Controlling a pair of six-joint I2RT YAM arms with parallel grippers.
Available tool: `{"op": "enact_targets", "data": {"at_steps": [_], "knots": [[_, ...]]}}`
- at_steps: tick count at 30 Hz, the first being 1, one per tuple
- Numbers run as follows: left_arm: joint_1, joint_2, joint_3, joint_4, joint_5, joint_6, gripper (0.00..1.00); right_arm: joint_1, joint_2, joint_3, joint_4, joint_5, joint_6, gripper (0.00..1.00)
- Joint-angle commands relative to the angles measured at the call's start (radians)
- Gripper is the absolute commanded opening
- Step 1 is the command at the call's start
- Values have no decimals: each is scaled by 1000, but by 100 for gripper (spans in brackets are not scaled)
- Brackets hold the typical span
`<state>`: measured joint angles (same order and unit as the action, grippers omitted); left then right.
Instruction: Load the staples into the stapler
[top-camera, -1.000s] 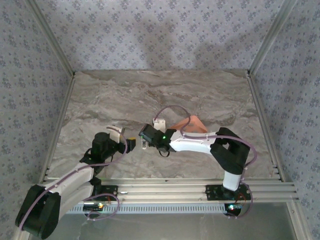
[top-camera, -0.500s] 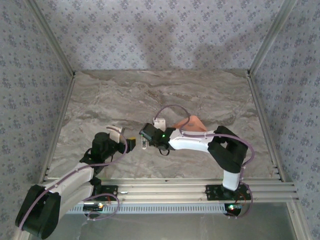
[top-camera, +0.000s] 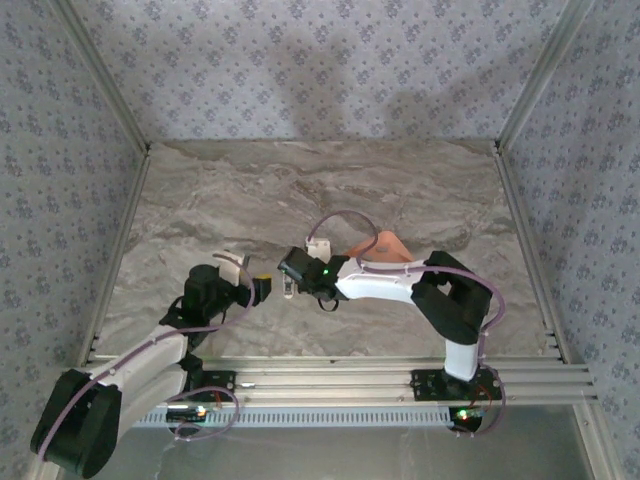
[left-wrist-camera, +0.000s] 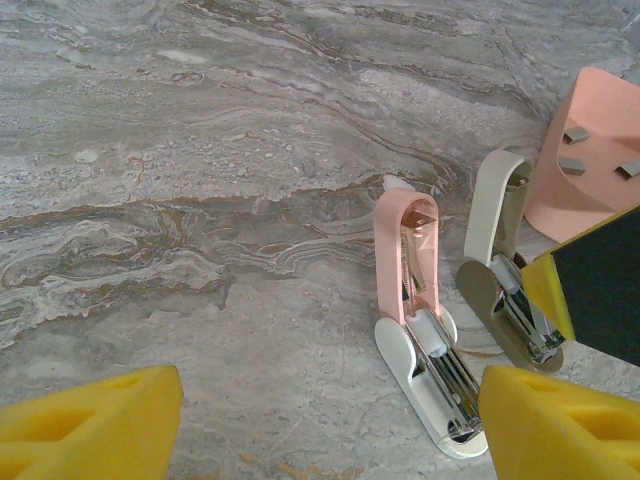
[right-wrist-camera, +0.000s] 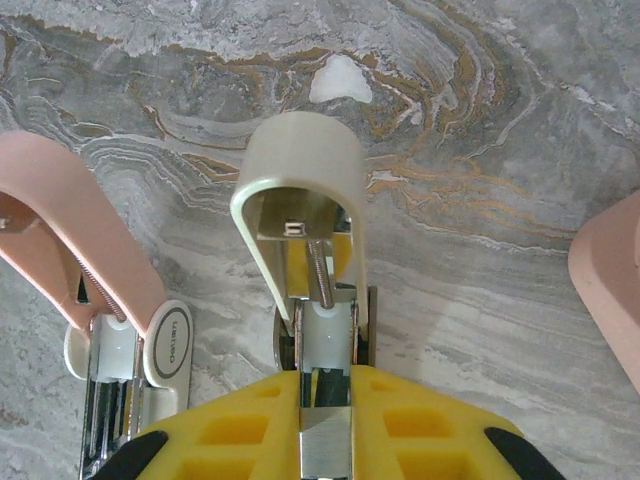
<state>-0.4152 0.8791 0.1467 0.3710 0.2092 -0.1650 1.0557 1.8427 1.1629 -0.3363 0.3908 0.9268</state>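
Two staplers lie open side by side on the marble table. The cream stapler has its lid up and its channel bared. My right gripper is shut on a short silver strip of staples, held right at the near end of that channel. The pink stapler with its white base lies to the left of the cream stapler. My left gripper stands open low over the table, its right finger beside the pink stapler's front. More staples lie on the pink tray.
In the top view the left gripper and the right gripper nearly meet at the table's near middle, with the pink tray just behind the right arm. Patterned walls and metal rails bound the table.
The right arm's elbow has shifted slightly left; both grippers stay where they were.
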Motion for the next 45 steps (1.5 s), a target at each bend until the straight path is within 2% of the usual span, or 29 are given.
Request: {"op": "enact_targets", "data": {"at_steps": [1, 45], "knots": [[-5, 0, 20, 20, -13, 15, 78, -5, 20, 20, -26, -7, -9, 17], [-5, 5, 21, 22, -11, 13, 78, 13, 86, 109, -166, -42, 2, 17]]}}
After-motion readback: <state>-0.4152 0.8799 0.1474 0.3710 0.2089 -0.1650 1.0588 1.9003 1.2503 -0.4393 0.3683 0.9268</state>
